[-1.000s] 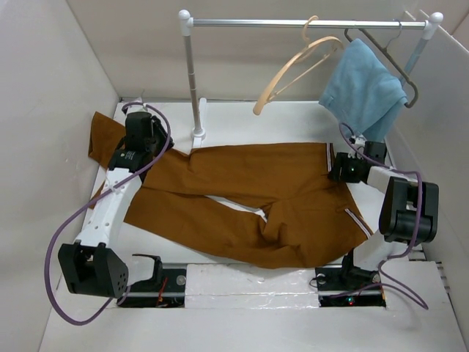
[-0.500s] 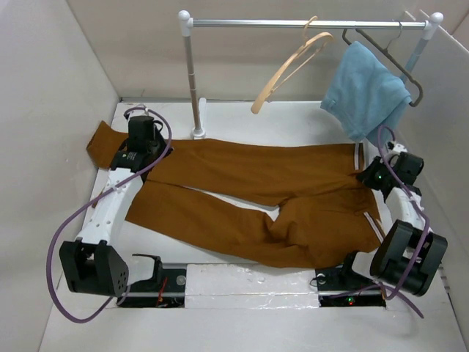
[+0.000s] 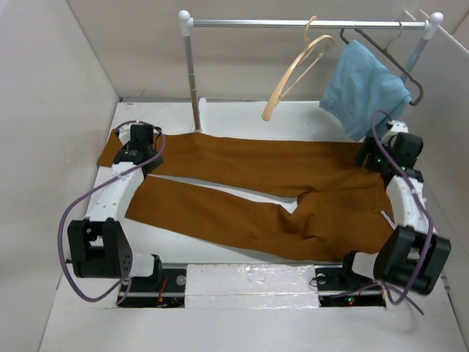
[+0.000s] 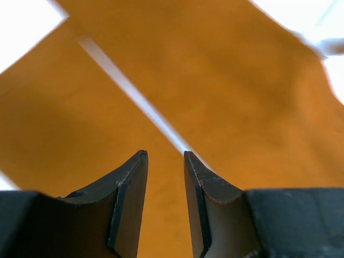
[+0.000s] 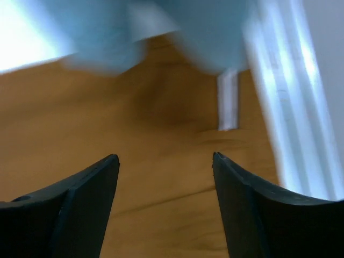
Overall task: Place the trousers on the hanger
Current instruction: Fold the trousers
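The rust-brown trousers (image 3: 256, 172) lie flat across the table, legs to the left and waist to the right. The beige hanger (image 3: 297, 70) hangs tilted on the rail, empty. My left gripper (image 3: 139, 149) hovers over the far leg near its cuff. In the left wrist view its jaws (image 4: 164, 153) stand narrowly apart with nothing between them, above the trousers (image 4: 242, 80). My right gripper (image 3: 370, 158) is over the waistband's far corner. In the right wrist view it (image 5: 165, 156) is wide open and empty above the trousers (image 5: 134, 134).
A light blue cloth (image 3: 363, 88) hangs on a dark grey hanger (image 3: 410, 77), just above my right gripper; it is blurred in the right wrist view (image 5: 188, 32). The rack's post (image 3: 192, 81) stands behind the legs. Side walls are close to both arms.
The trousers have slid right and stretched out flatter. My right gripper moved right and back toward the blue cloth. My left gripper shifted over the leg. The beige hanger swung.
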Controlling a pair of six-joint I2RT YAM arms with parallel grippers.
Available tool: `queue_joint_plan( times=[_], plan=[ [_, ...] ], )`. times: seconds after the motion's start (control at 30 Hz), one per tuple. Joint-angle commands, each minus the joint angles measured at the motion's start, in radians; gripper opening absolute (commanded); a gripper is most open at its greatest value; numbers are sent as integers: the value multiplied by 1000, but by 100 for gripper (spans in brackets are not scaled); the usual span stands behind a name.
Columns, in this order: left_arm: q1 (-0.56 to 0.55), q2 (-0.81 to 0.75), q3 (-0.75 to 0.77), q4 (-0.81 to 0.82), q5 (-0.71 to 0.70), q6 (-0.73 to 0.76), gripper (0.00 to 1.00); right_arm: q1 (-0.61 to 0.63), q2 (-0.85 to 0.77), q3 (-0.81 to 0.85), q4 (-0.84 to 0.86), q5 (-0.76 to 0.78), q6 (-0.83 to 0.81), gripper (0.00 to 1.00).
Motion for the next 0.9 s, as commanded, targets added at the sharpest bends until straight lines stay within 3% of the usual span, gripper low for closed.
queue_joint_plan(
  times=[0.0,0.03,0.13,0.17,0.2,0.27,0.33,0.43,0.47,0.5,0.63,0.87],
  plan=[
    [45,-59,-50,-95,-123,-62,29,78,-182,-123,-36,-37,-56,72],
    [71,-72,-66,-104,-111,-59,29,90,-225,-157,-45,-57,-70,68],
    [237,-108,-150,-109,-21,-73,20,166,-380,-277,-70,-95,-94,13],
    [321,-108,-165,-113,13,-76,17,193,-415,-301,-70,-113,-97,3],
    [366,-104,-184,-122,59,-79,14,223,-458,-327,-61,-136,-100,0],
    [479,-72,-184,-154,14,-76,0,382,-472,-380,-76,-205,-112,4],
    [502,-53,-181,-164,-5,-76,0,426,-469,-393,-61,-216,-108,8],
    [665,25,-189,-167,53,-54,0,571,-474,-400,-47,-174,-103,28],
    [708,34,-196,-158,76,-42,3,616,-475,-397,-36,-172,-103,38],
    [740,54,-216,-139,120,-28,19,631,-474,-392,-32,-173,-106,41],
    [780,115,-212,-92,137,7,47,656,-451,-342,-65,-218,-186,47],
    [725,161,-230,17,165,21,49,687,-408,-309,-68,-278,-226,48]
  ],
)
